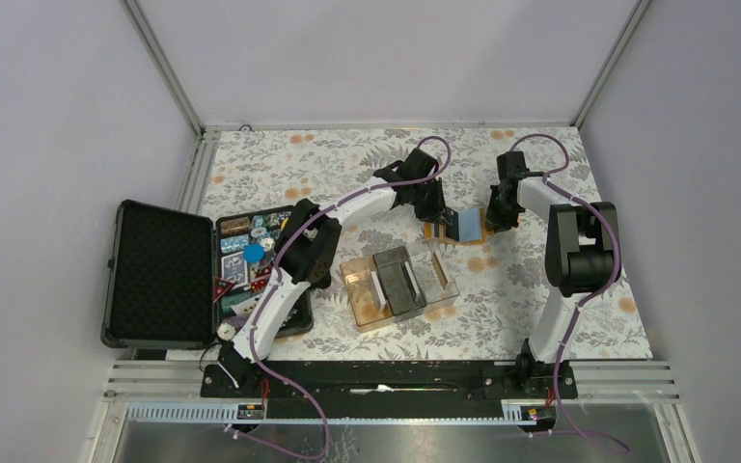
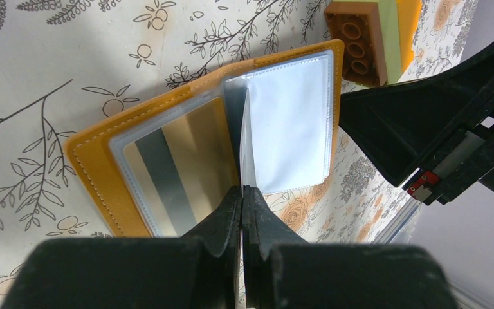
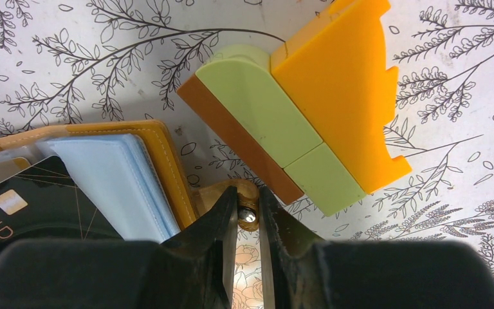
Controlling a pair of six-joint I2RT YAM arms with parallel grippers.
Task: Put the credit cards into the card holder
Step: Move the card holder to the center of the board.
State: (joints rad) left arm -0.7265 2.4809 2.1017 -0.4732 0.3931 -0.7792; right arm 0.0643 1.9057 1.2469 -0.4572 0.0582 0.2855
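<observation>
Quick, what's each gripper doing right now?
Left gripper: closed on a black card.
Right gripper: closed on the card holder's snap tab.

In my top view the card holder (image 1: pixel 455 228) lies open on the table (image 1: pixel 347 164) just above centre, with the divided tray (image 1: pixel 400 283) below it, nearer the bases. The hard case (image 1: pixel 159 275) sits at the left edge. A card (image 2: pixel 167 170) is in the holder's left sleeve, and a block stack (image 3: pixel 296 122) lies by its upper right corner, perhaps touching
</observation>
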